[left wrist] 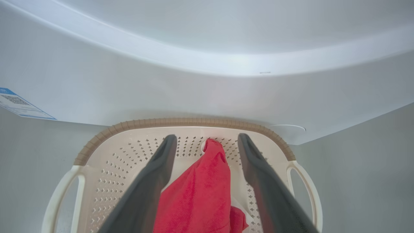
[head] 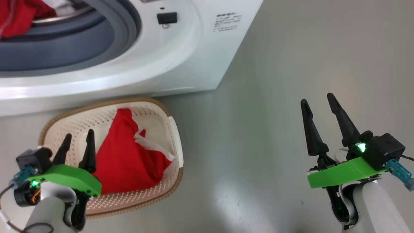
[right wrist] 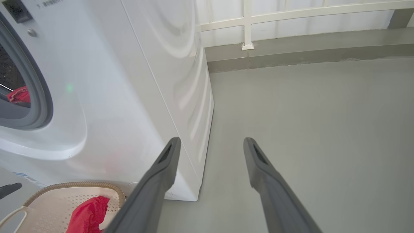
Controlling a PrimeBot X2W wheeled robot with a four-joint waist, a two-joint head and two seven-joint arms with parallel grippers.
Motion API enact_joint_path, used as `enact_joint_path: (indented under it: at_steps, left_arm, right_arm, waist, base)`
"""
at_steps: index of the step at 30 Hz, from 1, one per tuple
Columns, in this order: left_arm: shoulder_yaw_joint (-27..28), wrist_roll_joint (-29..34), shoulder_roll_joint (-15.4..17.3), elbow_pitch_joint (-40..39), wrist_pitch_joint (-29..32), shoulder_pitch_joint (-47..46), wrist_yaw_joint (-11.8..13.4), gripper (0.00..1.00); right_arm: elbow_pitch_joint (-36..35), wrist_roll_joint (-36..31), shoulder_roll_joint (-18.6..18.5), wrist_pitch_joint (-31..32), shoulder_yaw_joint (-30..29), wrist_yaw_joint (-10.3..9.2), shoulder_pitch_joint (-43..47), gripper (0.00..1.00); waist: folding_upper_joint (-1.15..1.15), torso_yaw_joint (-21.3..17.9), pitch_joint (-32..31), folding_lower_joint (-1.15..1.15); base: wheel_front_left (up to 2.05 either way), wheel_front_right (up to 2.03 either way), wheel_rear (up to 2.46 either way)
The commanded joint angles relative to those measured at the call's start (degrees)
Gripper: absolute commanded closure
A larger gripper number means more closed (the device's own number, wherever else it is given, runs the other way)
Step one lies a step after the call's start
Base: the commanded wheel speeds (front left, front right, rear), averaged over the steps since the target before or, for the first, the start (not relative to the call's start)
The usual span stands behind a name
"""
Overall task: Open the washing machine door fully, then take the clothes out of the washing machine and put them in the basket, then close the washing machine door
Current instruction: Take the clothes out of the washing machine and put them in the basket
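Observation:
The white washing machine [head: 181, 55] has its mouth uncovered, ringed by a grey seal [head: 126, 22]; its door is out of view. Red clothes [head: 17, 14] lie in the drum, also visible in the right wrist view [right wrist: 19, 95]. In front of the machine stands the cream basket [head: 176, 136] holding a red garment with white trim [head: 129, 158]. My left gripper [head: 79, 133] hangs open over the basket's left part. In its wrist view the garment [left wrist: 200, 194] lies below and between the spread fingers [left wrist: 161, 161]. My right gripper [head: 317, 97] is open over bare floor, holding nothing.
Grey floor [head: 265, 136] spreads to the right of the machine and basket. A low kerb and white railing [right wrist: 291, 48] run behind the machine. The basket's brown rim [left wrist: 181, 122] stands close to the machine's lower front [left wrist: 207, 94]. A latch catch [head: 167, 18] sits beside the seal.

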Motion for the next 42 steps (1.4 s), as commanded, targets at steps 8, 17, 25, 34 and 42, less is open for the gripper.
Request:
enact_joint_path:
  at_steps: [8,17,25,34,42]
  left_arm:
    - [5.3,3.9,0.8,-9.0,-0.3,7.2,0.1,0.00]
    - [7.8,6.9,-0.6,-17.8,-0.3,13.5,0.1,0.00]
    - [8.7,9.6,-1.4,-26.5,-0.3,19.0,0.1,0.00]
    - [10.1,11.7,-2.8,-34.9,-0.3,26.8,0.1,0.00]
    - [11.6,11.5,-4.1,-39.2,-0.3,33.0,0.1,0.00]
  right_arm:
    - [0.8,-0.6,-0.3,-0.4,1.4,0.42,2.7,0.00]
    - [2.2,-0.6,-0.3,-0.4,1.4,0.42,5.9,0.00]
    - [2.9,-0.5,-0.3,-0.4,0.9,0.42,9.4,0.00]
    - [2.8,-0.3,-0.3,-0.4,0.3,0.42,13.3,0.00]
    - [2.4,-0.3,-0.4,-0.4,-0.1,0.42,15.3,0.00]
  waist:
    - [0.00,1.1,-10.0,0.00]
    - [0.00,1.5,-17.1,0.00]
    - [0.00,2.2,-22.0,0.00]
    - [0.00,2.1,-26.3,0.00]
    - [0.00,1.8,-27.0,0.00]
  base:
    - [0.00,0.00,0.00]
    - [0.00,0.00,0.00]
    - [0.00,0.00,0.00]
    - [0.00,0.00,0.00]
    - [0.00,0.00,0.00]
